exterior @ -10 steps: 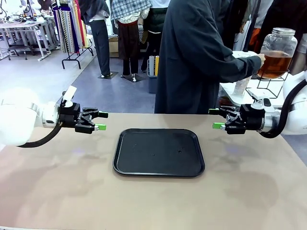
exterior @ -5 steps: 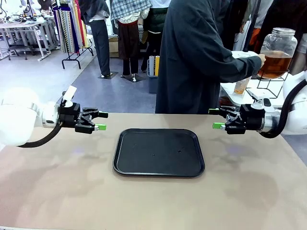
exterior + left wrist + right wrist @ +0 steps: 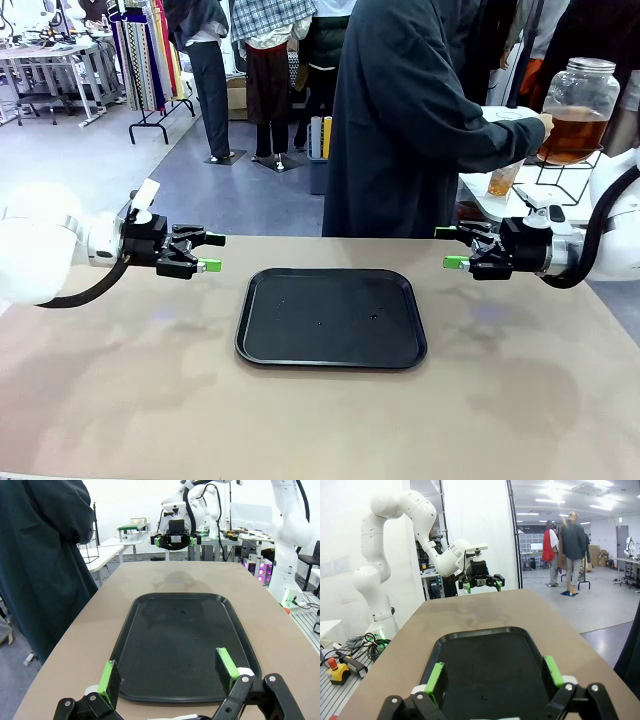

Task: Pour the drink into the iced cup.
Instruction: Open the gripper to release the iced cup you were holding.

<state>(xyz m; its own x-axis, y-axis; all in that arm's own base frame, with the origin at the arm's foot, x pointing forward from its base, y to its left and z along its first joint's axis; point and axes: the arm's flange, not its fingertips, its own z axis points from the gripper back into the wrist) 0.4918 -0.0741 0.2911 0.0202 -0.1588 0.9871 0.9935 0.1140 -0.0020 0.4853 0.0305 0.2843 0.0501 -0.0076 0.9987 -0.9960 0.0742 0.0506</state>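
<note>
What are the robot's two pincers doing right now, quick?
Left pincer: open, holding nothing, beside the black tray.
Right pincer: open, holding nothing, on the tray's other side.

Tray (image 3: 331, 317) mid tabletop (image 3: 520, 400), left gripper (image 3: 211, 252) at its left, right gripper (image 3: 447, 248) at its right, jar (image 3: 579, 98) far right behind, cup (image 3: 502, 180) just left of jar
</note>
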